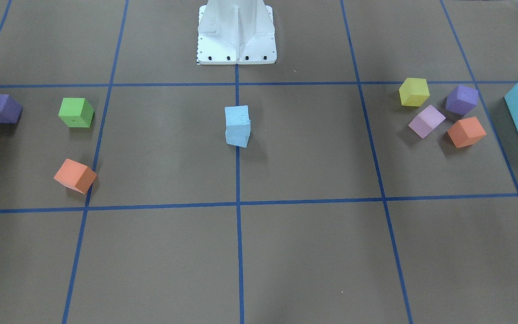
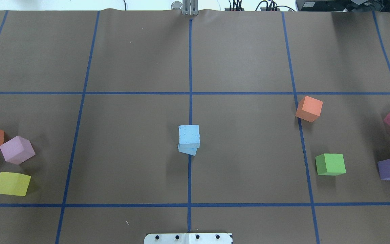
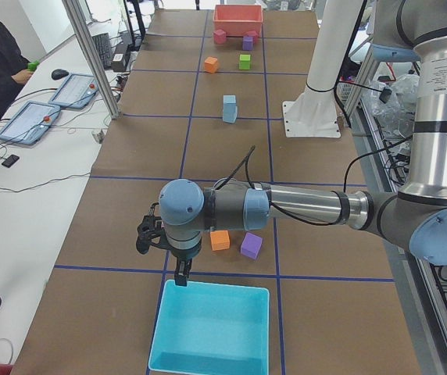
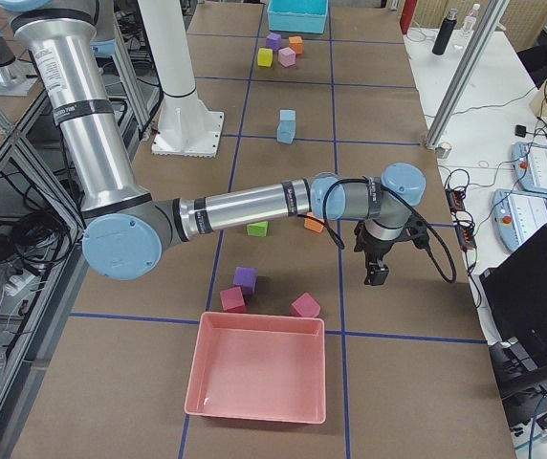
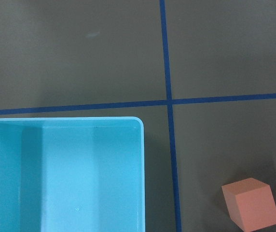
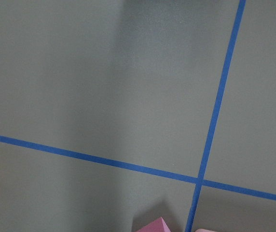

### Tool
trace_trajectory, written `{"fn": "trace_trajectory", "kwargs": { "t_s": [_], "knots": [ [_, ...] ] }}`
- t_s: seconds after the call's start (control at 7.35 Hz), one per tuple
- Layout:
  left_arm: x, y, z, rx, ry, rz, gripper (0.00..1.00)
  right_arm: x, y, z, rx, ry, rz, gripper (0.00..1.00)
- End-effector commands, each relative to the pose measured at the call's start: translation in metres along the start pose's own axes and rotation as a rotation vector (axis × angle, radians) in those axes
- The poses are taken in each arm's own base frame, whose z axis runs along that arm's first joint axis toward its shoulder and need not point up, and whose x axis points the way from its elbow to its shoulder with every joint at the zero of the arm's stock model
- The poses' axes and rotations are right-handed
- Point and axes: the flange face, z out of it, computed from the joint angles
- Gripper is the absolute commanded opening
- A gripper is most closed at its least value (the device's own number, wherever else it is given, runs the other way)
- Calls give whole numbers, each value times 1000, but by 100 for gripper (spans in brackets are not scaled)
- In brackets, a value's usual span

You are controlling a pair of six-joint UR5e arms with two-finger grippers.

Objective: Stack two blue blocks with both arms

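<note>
the left gripper (image 3: 180, 275) hangs at the table's left end, just above the rim of the turquoise bin (image 3: 208, 286) on the side toward the table's middle; only the side view shows it, so whether its jaws are apart or together cannot be told. its wrist camera looks down on that bin's corner with an orange cube (image 5: 250, 203) near it. the right gripper (image 4: 377, 273) hangs over bare table at the right end, toward the operators' edge, near a magenta cube (image 4: 304, 306) and the pink bin (image 4: 259, 316); its jaw state cannot be told either, and nothing shows in its hold. the blue blocks (image 1: 237, 127) stand at the table's centre on the middle tape line (image 1: 239, 252), one resting on the other, the upper twisted a little against the lower, the pile's long axis upright. they lie inward along the table from each gripper, well apart from both, and neither arm looks clearly nearer. judged from this, the stacking appears done, and any further move would only risk nudging the slightly offset upper cube.
</note>
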Motion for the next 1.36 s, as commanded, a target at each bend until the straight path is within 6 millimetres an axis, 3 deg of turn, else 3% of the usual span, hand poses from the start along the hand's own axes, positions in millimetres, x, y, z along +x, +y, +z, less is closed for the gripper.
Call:
{"fn": "trace_trajectory", "kwargs": {
  "t_s": [0.0, 0.14, 1.22],
  "knots": [
    [-12, -4, 11, 9, -1, 4, 98, 25, 16, 29, -16, -2, 32, 100],
    [-12, -4, 11, 9, -1, 2, 98, 40, 17, 44, 12, 3, 6, 100],
    [-9, -5, 8, 16, -3, 7, 98, 39, 12, 43, 29, 17, 14, 100]
  ]
}}
